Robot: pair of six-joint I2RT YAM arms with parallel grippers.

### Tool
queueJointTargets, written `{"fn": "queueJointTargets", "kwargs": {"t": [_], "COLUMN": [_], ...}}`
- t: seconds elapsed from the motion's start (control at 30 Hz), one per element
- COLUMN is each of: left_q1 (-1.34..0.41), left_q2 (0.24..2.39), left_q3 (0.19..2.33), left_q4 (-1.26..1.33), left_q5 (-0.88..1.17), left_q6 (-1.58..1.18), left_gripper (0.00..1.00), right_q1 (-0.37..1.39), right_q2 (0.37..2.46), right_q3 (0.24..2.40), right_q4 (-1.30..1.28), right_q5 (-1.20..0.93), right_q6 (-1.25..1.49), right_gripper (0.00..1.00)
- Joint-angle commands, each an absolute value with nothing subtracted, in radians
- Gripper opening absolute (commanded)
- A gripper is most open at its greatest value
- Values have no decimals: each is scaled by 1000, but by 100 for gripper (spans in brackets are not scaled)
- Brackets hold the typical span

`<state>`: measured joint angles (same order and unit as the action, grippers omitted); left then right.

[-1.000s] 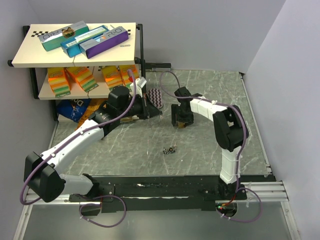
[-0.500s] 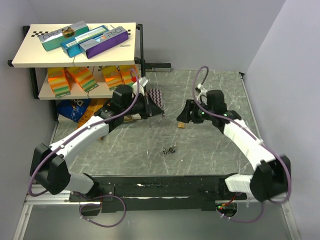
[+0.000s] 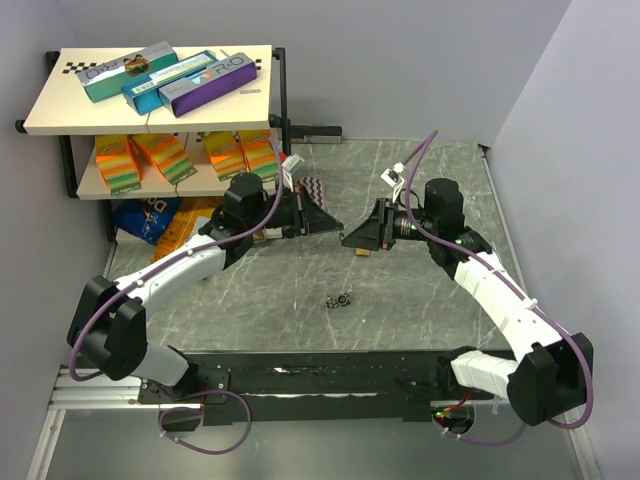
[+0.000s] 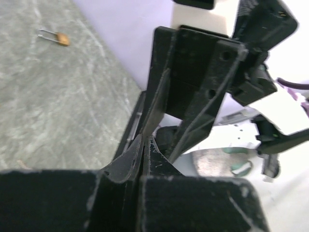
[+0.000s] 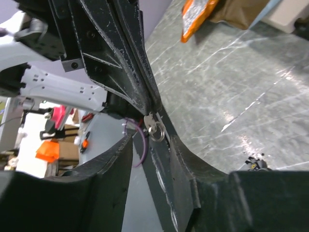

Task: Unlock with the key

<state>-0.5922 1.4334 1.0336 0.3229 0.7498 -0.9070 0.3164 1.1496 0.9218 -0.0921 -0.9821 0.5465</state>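
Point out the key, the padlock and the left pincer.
key (image 5: 155, 126): right wrist view, its silver ring.
padlock (image 4: 61, 38): left wrist view, its brass body.
left pincer (image 3: 335, 224): top view, its shut tips.

The purple box (image 3: 205, 82) on the top shelf (image 3: 60, 105) bears large pale letters, seemingly "RO". The blue bag (image 3: 145, 218) below shows a white "D". Print on the teal box (image 3: 125, 72) is unreadable.

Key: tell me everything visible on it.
The key is tiny and silvery, apparently metal, with a small ring at its head. It is off the table, pinched at the tip of the shut left fingers, in the gap between the parted right fingers. Its blade is hidden, and any right-finger contact is unclear.
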Motion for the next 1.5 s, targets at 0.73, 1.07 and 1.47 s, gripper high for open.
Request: {"fn": "queueJointTargets", "kwargs": {"t": [0.73,1.07,1.47], "left_q1": [-630,-635,-638], "left_q2": [1437,1447,1633], "left_q3": [983,1000,1299], "left_q4": [537,522,13], "left_q5": [807,798,359], "left_q6": [-982,-966,-900], "left_gripper": [1,1,80], "right_q1": [304,301,114], "right_q2": [1117,1123,991], "right_q3": [959,950,885], "right_q4": [-6,-5,-271], "right_q5": [-1061,-1081,-823], "right_q6": [584,597,509], "right_gripper": [31,0,0]}}
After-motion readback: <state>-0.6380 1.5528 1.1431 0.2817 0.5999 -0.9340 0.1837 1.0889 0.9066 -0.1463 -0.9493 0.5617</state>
